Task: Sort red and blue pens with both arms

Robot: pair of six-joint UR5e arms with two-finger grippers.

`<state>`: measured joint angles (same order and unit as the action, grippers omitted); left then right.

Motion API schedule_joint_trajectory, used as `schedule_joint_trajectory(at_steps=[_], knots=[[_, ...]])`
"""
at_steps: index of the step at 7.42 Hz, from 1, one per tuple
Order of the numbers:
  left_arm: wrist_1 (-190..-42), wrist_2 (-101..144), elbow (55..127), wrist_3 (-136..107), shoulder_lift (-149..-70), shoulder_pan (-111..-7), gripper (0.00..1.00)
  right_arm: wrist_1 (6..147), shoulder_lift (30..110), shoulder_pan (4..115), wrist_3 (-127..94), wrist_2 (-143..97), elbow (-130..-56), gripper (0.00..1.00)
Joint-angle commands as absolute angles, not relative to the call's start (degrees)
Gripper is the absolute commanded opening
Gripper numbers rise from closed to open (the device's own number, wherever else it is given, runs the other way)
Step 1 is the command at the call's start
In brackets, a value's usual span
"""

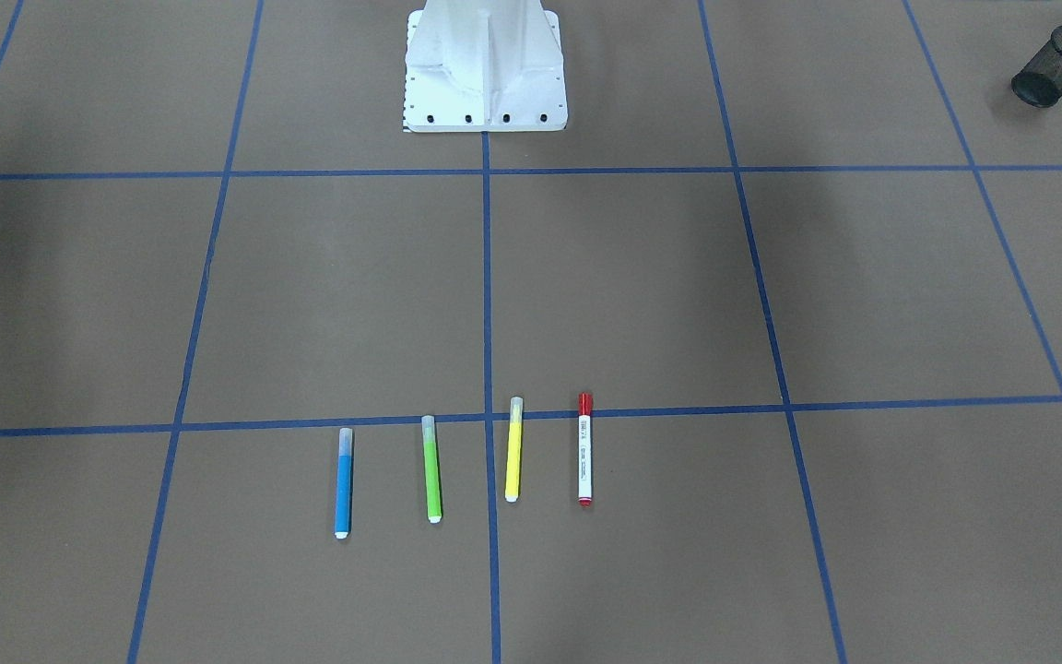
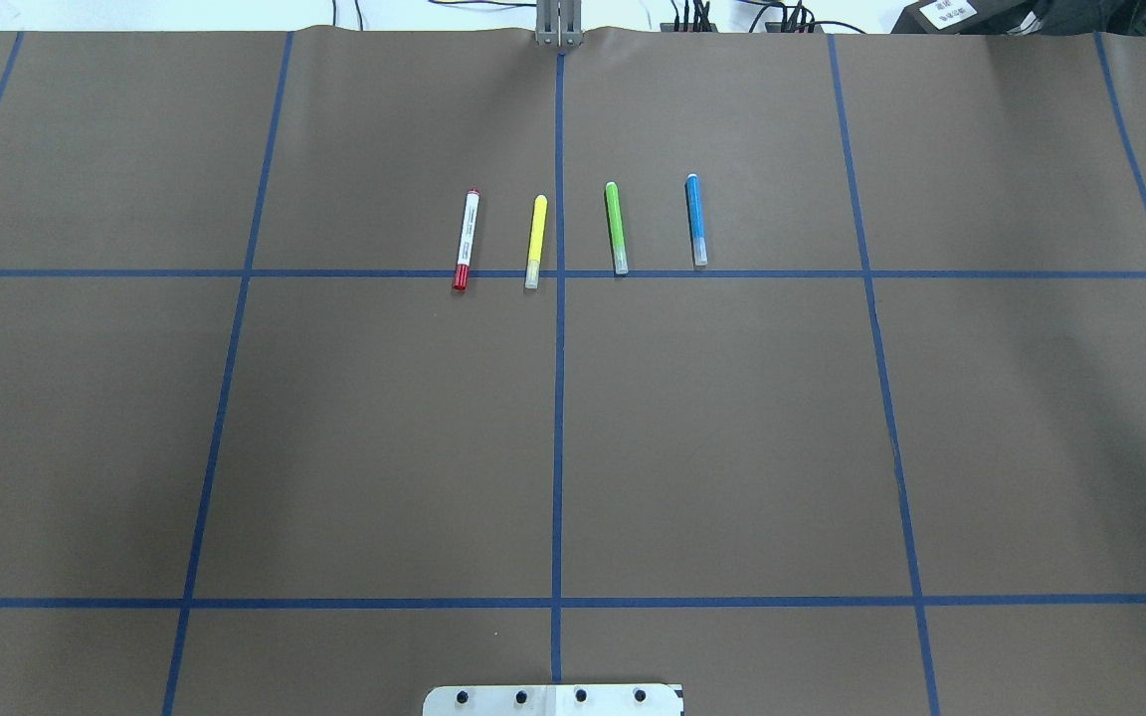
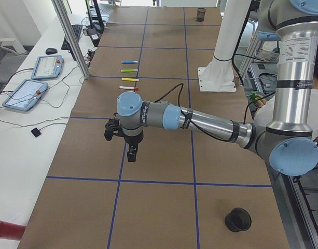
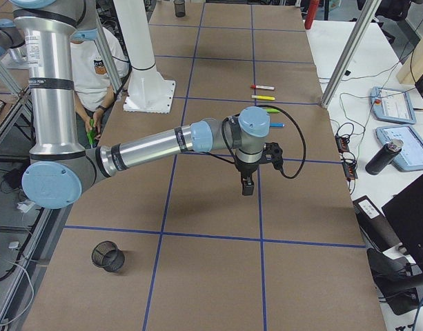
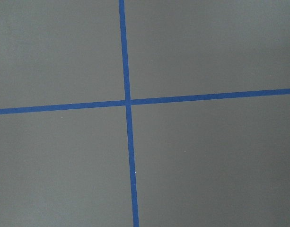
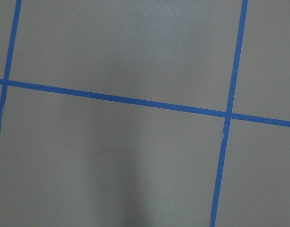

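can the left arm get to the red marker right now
Probably yes: the red marker lies at the row's left end, clear of the yellow pen, with bare table between it and the left gripper.

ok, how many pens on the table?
4, side by side in one row, from the robot's left to right: red marker, yellow pen, green pen, blue pen. None look hidden.

Green pen (image 1: 432,470), yellow pen (image 1: 513,452), likely cup (image 1: 1058,65)

No readable text, print on red pen (image 1: 584,458) (too small to read), label on left arm (image 3: 296,62) blurred
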<state>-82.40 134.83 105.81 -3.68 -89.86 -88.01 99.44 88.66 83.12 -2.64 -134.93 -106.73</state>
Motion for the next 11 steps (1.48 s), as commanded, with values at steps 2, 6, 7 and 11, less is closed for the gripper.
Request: schedule_joint_trajectory(at_steps=[2,6,7,11], knots=[[-82.35,134.91,106.18,-4.23,-90.00,-87.89,1.00,97.92,88.68,82.97,-2.64,-135.70,-106.61,1.00],[-82.35,140.80,105.12,-4.22,-89.82,-87.89,1.00,97.73,88.59,81.66,-2.55,-136.14,-106.52,1.00],[-82.44,141.06,105.55,-4.57,-89.82,-87.98,1.00,97.73,88.59,81.04,-2.64,-136.40,-106.52,1.00],[-84.90,143.76,106.00,-5.70,-90.35,-87.01,1.00,97.65,87.98,79.89,-2.81,-139.13,-106.35,1.00]])
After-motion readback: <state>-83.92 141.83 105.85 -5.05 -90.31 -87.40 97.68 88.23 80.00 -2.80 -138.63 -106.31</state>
